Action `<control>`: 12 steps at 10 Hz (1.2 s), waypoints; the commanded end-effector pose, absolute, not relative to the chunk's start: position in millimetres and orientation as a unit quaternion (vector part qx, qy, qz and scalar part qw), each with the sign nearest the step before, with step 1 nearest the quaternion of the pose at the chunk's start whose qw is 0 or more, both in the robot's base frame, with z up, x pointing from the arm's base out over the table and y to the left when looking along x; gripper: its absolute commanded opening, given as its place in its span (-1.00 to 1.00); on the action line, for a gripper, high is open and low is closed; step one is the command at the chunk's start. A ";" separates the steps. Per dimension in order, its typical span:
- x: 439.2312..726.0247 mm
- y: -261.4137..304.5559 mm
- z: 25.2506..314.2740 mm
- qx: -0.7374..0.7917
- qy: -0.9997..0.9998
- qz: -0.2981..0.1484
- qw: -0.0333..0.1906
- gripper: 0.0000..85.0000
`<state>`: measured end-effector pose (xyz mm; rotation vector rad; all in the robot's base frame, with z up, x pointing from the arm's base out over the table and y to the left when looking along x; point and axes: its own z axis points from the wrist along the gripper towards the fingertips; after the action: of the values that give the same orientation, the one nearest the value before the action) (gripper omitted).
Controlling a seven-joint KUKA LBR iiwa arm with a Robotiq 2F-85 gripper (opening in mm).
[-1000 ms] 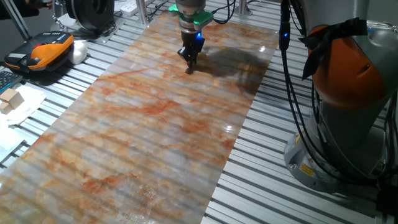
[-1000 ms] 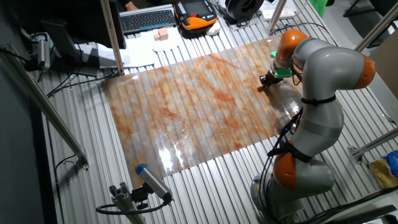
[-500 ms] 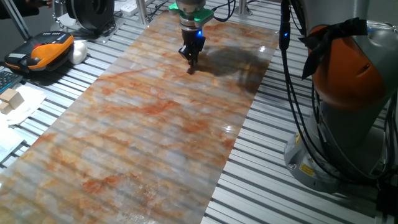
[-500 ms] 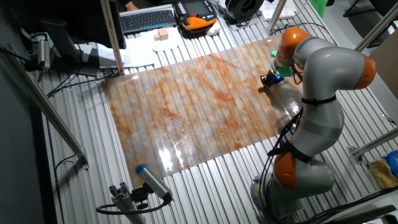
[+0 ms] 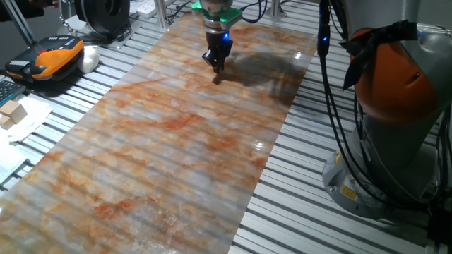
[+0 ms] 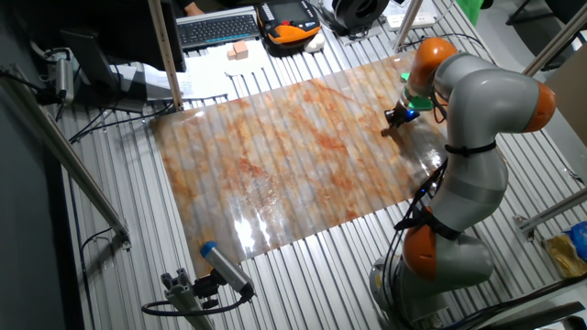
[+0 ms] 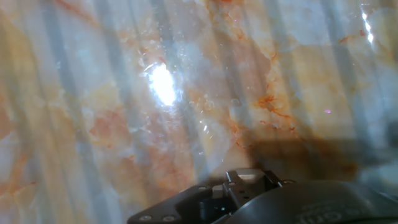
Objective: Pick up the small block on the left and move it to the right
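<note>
Since a second earlier the gripper (image 5: 217, 68) had lifted a little off the marbled mat (image 5: 162, 155), hardly shifting sideways, and nothing else on the table had changed. From where one fixed view looked on, the near and middle stretches of the mat lay bare, and all the action sat at its far end, close to the far edge. A tiny speck remained on the mat there, directly under the fingertips and only just apart from them; whether it was the small block (image 5: 216, 79) or only a shadow or a mark I could not tell, as it was too small to be sure, and too small to show any long axis. The fingers looked close together, but whether they were parted or pinching anything I could not tell; the hand view showed only dark finger hardware over the mat.
</note>
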<state>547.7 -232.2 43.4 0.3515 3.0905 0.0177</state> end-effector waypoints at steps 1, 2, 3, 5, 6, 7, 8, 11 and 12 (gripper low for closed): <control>548.2 -231.0 45.2 0.113 0.993 0.009 0.014 -1.00; 549.3 -229.6 46.9 0.113 0.993 0.009 0.014 -1.00; 550.2 -228.4 47.3 0.112 0.994 0.009 0.014 -1.00; 552.3 -223.2 47.4 0.113 0.993 0.009 0.015 -1.00; 553.5 -218.7 47.6 0.115 0.993 0.008 0.016 -1.00; 553.7 -214.4 48.2 0.117 0.993 0.008 0.017 -1.00; 553.3 -210.0 48.7 0.119 0.993 0.008 0.018 -1.00; 551.6 -197.9 51.3 0.123 0.992 0.013 0.018 -1.00; 550.9 -197.2 54.0 0.122 0.992 0.018 0.017 -1.00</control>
<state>550.8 -197.1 54.4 0.3795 3.0838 0.0560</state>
